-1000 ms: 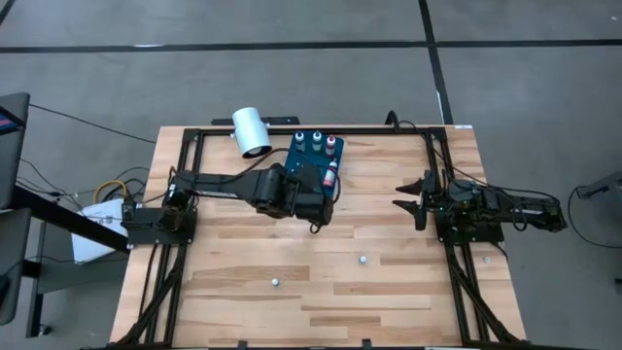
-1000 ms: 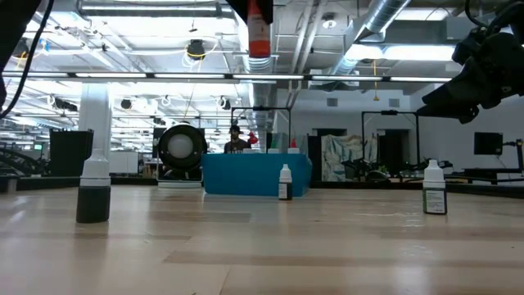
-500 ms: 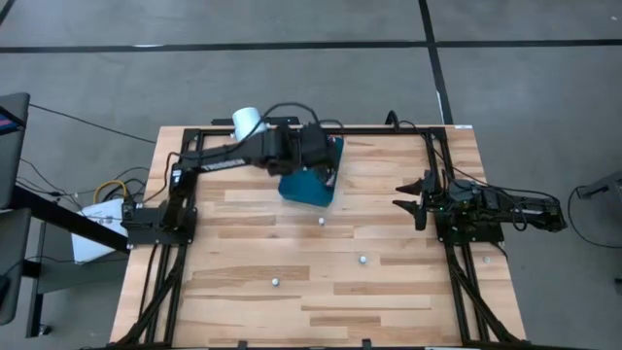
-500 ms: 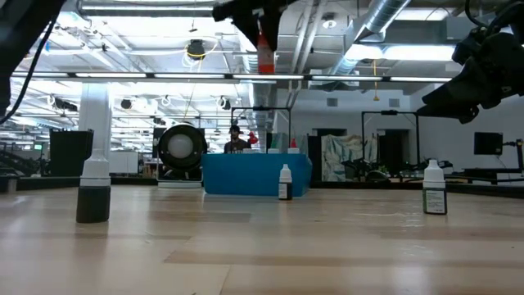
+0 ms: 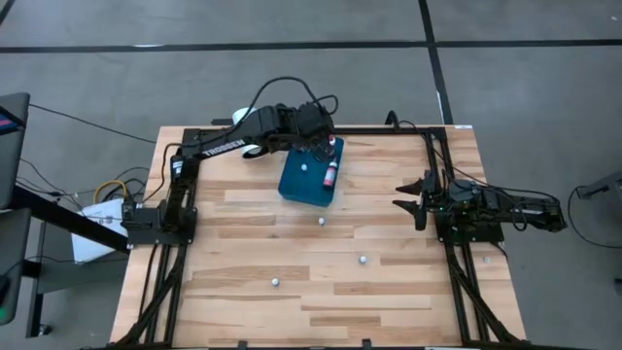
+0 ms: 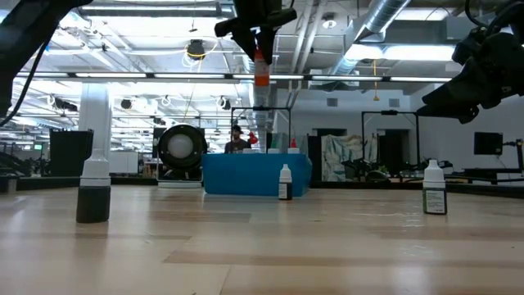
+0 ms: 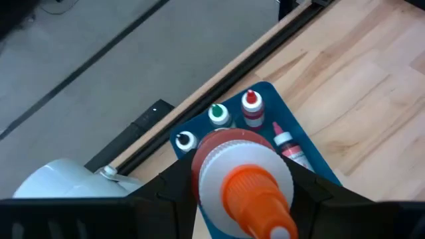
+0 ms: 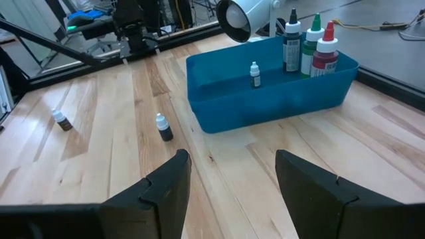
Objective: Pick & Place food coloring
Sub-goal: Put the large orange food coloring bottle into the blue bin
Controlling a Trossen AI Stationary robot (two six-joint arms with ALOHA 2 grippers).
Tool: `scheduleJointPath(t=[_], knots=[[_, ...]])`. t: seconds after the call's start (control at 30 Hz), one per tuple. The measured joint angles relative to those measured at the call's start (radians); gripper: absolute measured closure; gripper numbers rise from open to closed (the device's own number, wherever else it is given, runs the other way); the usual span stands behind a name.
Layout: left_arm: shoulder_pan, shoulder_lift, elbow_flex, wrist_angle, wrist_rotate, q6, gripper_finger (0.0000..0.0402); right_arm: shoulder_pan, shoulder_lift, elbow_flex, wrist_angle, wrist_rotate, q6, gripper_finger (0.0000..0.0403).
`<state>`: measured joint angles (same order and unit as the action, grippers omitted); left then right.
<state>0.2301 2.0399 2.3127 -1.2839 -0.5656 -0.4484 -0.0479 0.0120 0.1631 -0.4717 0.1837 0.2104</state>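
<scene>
We see an orange-tipped, white-capped reddish-orange food coloring bottle (image 7: 242,176) clamped between the dark fingers of the left gripper (image 5: 316,144), held in the air above the far end of the blue rectangular plastic tray (image 5: 296,187); in the low view this bottle (image 6: 260,67) hangs well above the table with its orange tip pointing up. Below it in the tray stand three more bottles in a row: a dark-topped one (image 7: 185,141), a green-topped one (image 7: 218,115) and a red-topped one (image 7: 251,104), and a pink-topped bottle (image 5: 330,176) lies on its side just beside them. A tiny whitish bottle (image 8: 254,74) stands alone nearer the tray's middle. Three more small whitish bottles stand loose on the light wooden slatted table (image 5: 408,282): one (image 5: 322,221) just beside the tray's near edge, one (image 5: 362,260) farther toward the table's middle, and one (image 5: 275,282) well apart toward the near left. A large white cylinder (image 8: 243,13) lies on its side near the tray's far corner. The right gripper (image 5: 413,199) waits over the table's right side, its fingers spread apart and empty.
</scene>
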Motion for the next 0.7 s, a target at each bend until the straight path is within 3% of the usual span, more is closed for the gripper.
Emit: scheduleJointPath(t=[0.4, 0.7], knots=[[0.007, 0.007, -0.014, 0.004, 0.023, 0.0, 0.0262, 0.0, 0.0, 0.0, 0.0, 0.0, 0.0, 0.0196], [0.006, 0.008, -0.23, 0.257, 0.07, 0.011, 0.0262, 0.0, 0.0, 0.0, 0.0, 0.0, 0.0, 0.0196]])
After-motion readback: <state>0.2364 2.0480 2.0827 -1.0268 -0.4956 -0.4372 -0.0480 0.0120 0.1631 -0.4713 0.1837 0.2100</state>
